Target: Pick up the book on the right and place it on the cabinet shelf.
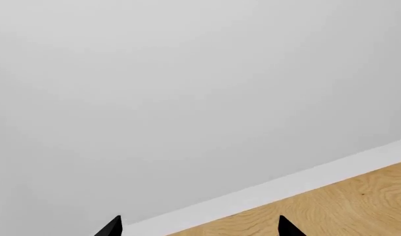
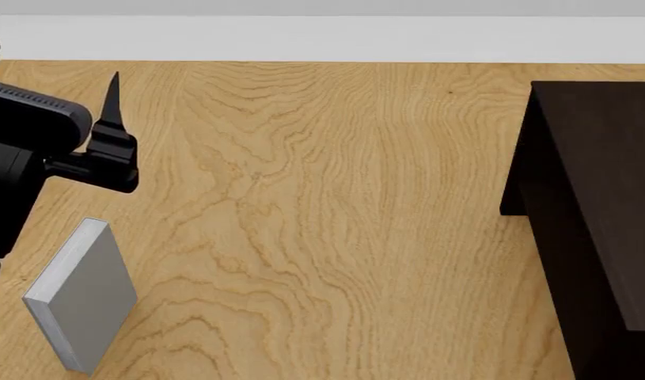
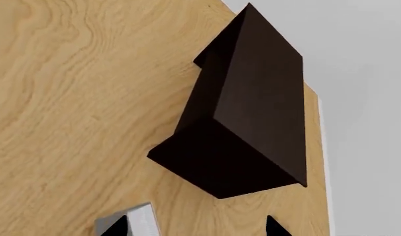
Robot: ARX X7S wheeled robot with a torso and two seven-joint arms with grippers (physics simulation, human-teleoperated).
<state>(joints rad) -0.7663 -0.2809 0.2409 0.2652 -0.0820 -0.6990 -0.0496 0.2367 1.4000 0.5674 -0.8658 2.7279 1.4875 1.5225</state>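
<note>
— Item one, nearest?

— Right gripper [image 3: 195,227], fingertips spread wide, nothing between them. Just beside one tip, at the edge of the right wrist view: a pale grey-white corner, which I take for the book [image 3: 139,220]. It stands upright on the wooden floor [image 2: 333,198], short of the cabinet. Only that corner shows.

— Handling?

— Judged: thin rigid hardcover, light, smooth boards, likely slippery. Standing upright, it offers its thickness to pinch; take it across the thickness at a long edge or the spine, squarely, so it does not pivot.

— Item two?

— A mid-grey book [image 2: 85,297], upright on the floor at the robot's left. I cannot tell if it is the same volume; it looks darker.

— Three?

— Left gripper [image 2: 50,79], raised above the floor beyond that book, fingers apart, empty.

— Four?

— Cabinet [image 2: 597,198], very dark brown, boxy, at the right, well apart from the mid-grey book. The cabinet shelf is not visible from here.

— Farthest?

— White skirting [image 2: 322,39] and plain wall.
</note>
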